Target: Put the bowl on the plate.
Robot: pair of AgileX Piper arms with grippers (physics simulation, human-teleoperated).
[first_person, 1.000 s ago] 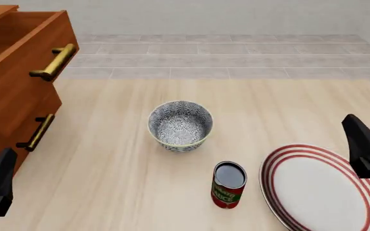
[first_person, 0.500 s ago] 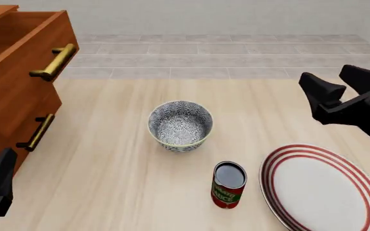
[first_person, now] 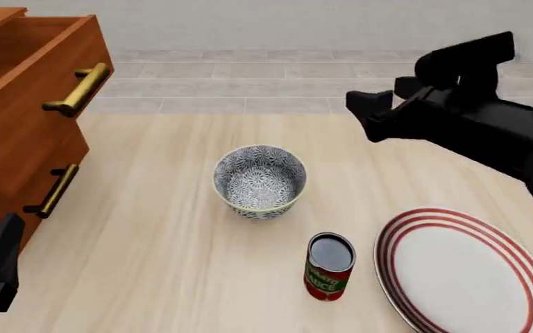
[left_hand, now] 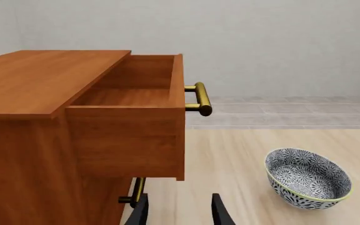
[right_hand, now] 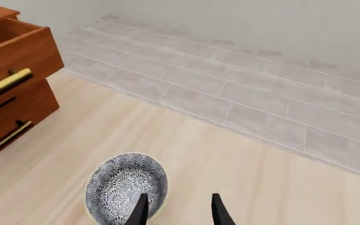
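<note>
The bowl (first_person: 260,181) sits on the table left of the plate (first_person: 470,270), not yet gripped, so all of the task remains. The right gripper (right_hand: 176,209), fingers apart and empty, hovers above the table beyond and to the right of the bowl. The can (first_person: 329,266) between them has a label, possibly "SAUCE", too blurred to read.

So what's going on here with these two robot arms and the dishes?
Nothing is held yet. The right pincer is open, raised above the table beyond and to the right of the bowl. The bowl sits upright on the table, apart from the plate, with a can between them. The left pincer is open and low beside the dresser.
</note>
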